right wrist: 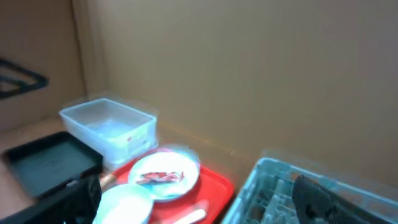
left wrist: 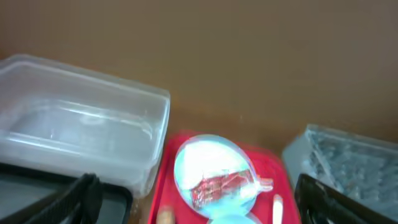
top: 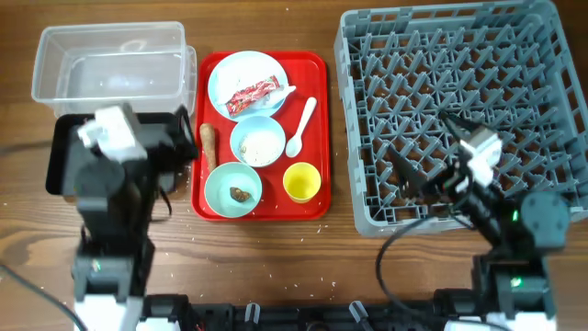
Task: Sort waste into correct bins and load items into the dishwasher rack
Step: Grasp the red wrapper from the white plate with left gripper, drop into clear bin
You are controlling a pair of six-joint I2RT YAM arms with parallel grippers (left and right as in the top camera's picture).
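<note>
A wooden table [top: 349,267] holds everything. The left gripper [left wrist: 196,183] hovers above the black tray [top: 57,156], jaws spread wide with nothing between them, facing the red serving tray [top: 317,207]. The clear tub [top: 110,55] sits just behind the black tray.

The brown stick [top: 209,145] lies along the red tray's left edge, the closest scrap to that gripper. On the red tray:
- the plate [top: 225,78], carrying the wrapper [top: 253,94]
- the white bowl [top: 235,138], holding rice-like crumbs [top: 259,145]
- the teal bowl [top: 219,188], with a brown lump [top: 240,194] in it
- the yellow cup [top: 300,182]
- the spoon [top: 301,124]

A narrow strip of bare wood separates this tray from the grey rack [top: 363,55] at right. The right gripper [right wrist: 196,190] hangs over the rack's middle, jaws equally wide, empty. Open wood runs along the table's near side.
</note>
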